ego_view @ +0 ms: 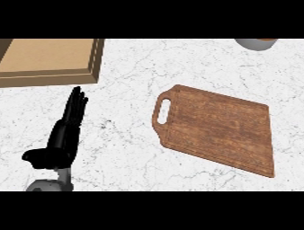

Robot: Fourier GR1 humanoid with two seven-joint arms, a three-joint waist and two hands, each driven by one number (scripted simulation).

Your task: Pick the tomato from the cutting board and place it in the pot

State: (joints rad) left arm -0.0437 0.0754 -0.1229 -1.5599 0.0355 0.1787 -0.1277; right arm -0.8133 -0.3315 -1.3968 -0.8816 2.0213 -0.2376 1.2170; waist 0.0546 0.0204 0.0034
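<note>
Resting at lower left, left robot hand (65, 130) holds nothing, fingers straight, beside cutting board (221, 128).

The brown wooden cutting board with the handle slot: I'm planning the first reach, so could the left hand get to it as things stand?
Probably yes. The black left hand, fingers straight, lies on the white marble counter, and nothing stands between it and the brown wooden cutting board.

White marble-veined counter (181, 63), wooden tray (42, 72) at its far left corner.
</note>
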